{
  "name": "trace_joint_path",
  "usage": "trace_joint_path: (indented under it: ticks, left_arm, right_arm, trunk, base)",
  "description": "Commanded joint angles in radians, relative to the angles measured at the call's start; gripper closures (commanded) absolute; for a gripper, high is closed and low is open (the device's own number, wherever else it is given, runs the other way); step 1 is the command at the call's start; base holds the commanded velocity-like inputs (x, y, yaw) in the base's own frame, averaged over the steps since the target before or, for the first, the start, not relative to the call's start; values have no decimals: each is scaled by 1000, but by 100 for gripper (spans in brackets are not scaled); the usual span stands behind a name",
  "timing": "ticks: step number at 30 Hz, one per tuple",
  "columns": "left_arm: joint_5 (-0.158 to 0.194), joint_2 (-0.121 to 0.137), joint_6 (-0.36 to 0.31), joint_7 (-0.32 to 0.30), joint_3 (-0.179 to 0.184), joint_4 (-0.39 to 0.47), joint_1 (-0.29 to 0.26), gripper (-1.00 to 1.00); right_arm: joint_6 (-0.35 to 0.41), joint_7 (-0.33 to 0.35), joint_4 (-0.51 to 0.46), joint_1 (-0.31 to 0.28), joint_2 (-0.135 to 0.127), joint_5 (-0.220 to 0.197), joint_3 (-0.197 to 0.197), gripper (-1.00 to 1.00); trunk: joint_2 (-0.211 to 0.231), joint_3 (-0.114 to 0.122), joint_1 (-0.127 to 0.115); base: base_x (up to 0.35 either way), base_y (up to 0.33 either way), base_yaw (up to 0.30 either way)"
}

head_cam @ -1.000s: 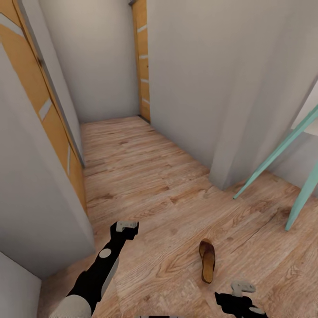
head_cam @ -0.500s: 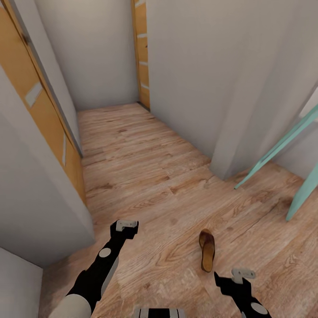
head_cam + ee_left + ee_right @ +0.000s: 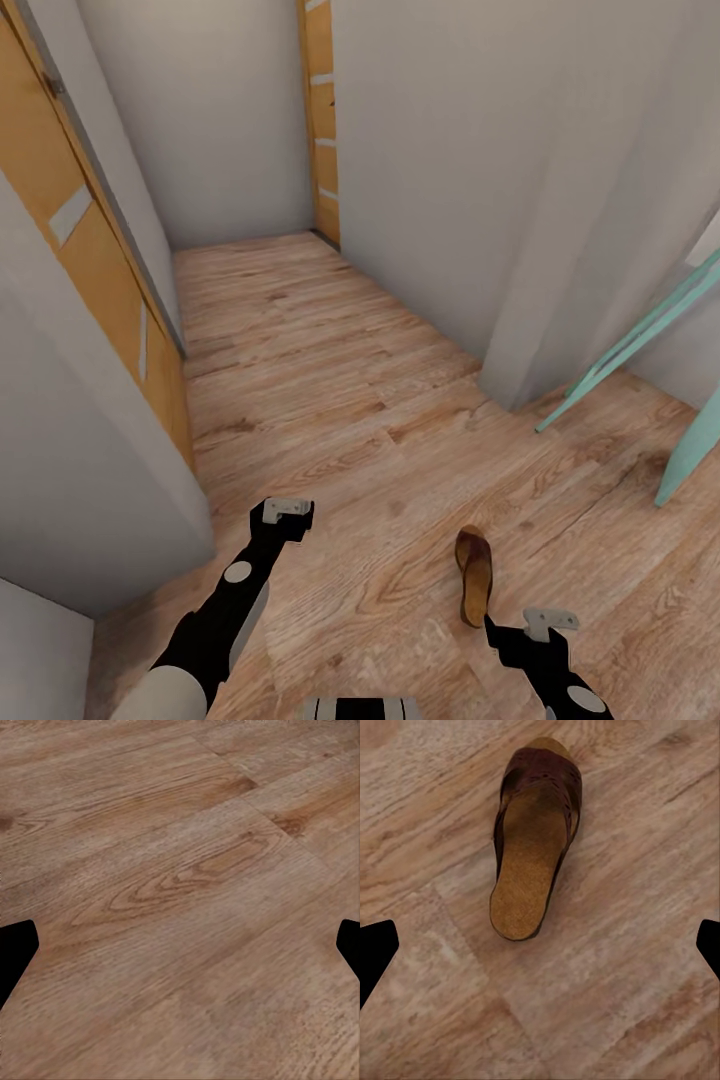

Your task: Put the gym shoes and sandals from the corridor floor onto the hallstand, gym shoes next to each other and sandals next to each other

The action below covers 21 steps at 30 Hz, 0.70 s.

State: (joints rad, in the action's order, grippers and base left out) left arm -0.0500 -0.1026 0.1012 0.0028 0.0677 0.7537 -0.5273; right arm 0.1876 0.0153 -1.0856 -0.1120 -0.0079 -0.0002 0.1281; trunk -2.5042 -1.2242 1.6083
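Looking down the corridor from the head camera, I see one sandal (image 3: 474, 577) lying flat on the corridor floor (image 3: 330, 400), toe pointing away from me, just ahead of my right gripper (image 3: 548, 623). Through the right wrist camera the sandal (image 3: 535, 836) is whole and sharp: dark reddish-brown strap, tan cork footbed, resting apart from both black fingertips (image 3: 375, 949), which sit at the frame's edges with the jaws spread wide and empty. My left gripper (image 3: 285, 510) hangs over bare planks; in its wrist camera the fingertips (image 3: 13, 949) are likewise wide apart with nothing between them. Two teal slanted bars (image 3: 640, 345) are cut off by the right edge of the head view, so I cannot tell what they belong to.
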Motion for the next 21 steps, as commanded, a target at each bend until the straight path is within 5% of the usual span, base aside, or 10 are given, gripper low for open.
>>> trace_joint_path:
  ticks: [1,21]
  left_arm:
    - [-5,0,3,0,0,-1,0,-100]
    - [-5,0,3,0,0,-1,0,-100]
  right_arm:
    - [5,2,-1,0,0,0,2,-100]
    - [6,2,3,0,0,-1,7,-100]
  trunk:
    - [0,-1,0]
    - [0,-5,0]
  base:
    - [220,56,0]
    - [103,7,0]
